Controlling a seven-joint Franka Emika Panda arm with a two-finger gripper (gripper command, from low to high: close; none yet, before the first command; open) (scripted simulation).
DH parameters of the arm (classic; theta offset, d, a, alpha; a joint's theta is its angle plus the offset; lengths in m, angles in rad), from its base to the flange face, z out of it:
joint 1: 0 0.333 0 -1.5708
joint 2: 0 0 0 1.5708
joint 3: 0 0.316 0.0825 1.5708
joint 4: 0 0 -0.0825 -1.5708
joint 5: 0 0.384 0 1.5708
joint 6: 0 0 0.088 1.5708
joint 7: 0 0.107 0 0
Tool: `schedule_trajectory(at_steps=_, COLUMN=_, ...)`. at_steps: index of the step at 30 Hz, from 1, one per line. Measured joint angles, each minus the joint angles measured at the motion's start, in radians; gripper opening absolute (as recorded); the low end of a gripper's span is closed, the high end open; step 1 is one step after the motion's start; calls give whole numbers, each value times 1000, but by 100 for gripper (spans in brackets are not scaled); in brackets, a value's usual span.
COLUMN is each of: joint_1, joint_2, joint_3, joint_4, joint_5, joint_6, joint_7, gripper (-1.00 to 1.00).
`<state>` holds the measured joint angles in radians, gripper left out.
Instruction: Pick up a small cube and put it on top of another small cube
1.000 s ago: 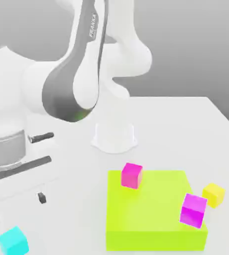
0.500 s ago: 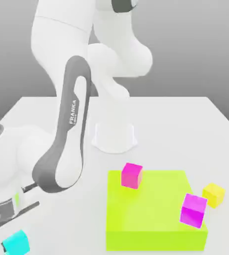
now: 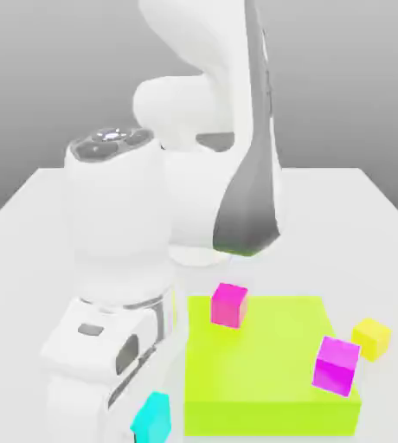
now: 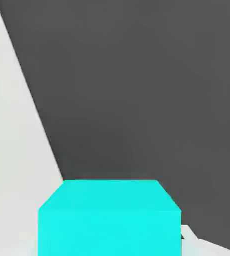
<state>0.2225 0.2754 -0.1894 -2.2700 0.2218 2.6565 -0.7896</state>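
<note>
- My arm (image 3: 237,156) bent down over the white table (image 3: 29,216), and my hand (image 3: 107,355) sat low at about 7 o'clock in the exterior view.
- The cyan cube (image 3: 153,418) lay right against my hand's lower edge, at roughly 6 o'clock in that view, just beside the near-left corner of the lime-green block (image 3: 267,381).
- From my hand's own camera the cyan cube (image 4: 109,217) loomed very close, its top face and one side face showing, with the pale table (image 4: 12,150) and a dark grey backdrop behind it.
- I could not tell how my fingers stood: whether they were parted, closed, or gripping the cube was hidden from both views.
- The yellow cube (image 3: 372,337) rested on the table at about 4 o'clock in the exterior view, just off the far-right corner of the lime-green block, well apart from the cyan cube.
- One magenta cube (image 3: 228,304) sat at the block's far-left corner, near the centre of the view.
- A second magenta cube (image 3: 337,365) sat on the block's right side, near the yellow cube but not touching it.
</note>
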Motion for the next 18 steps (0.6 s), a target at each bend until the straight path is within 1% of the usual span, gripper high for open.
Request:
schedule_trajectory(at_steps=8, joint_1=197, joint_2=-148, joint_3=199, joint_4=-177, joint_5=-121, joint_6=8, joint_7=-187, gripper=-100)
schedule_trajectory(at_steps=12, joint_1=358, joint_2=-226, joint_3=293, joint_4=-286, joint_5=-179, joint_6=9, joint_7=-300, gripper=-100)
schedule_trajectory(at_steps=13, joint_1=390, joint_2=-236, joint_3=304, joint_4=-330, joint_5=-204, joint_6=11, joint_7=-329, gripper=-100)
schedule_trajectory(at_steps=14, joint_1=397, joint_2=-223, joint_3=304, joint_4=-350, joint_5=-221, joint_6=29, joint_7=-340, gripper=-100)
schedule_trajectory(at_steps=18, joint_1=403, joint_2=-101, joint_3=288, joint_4=-362, joint_5=-272, joint_6=148, joint_7=-326, gripper=-100)
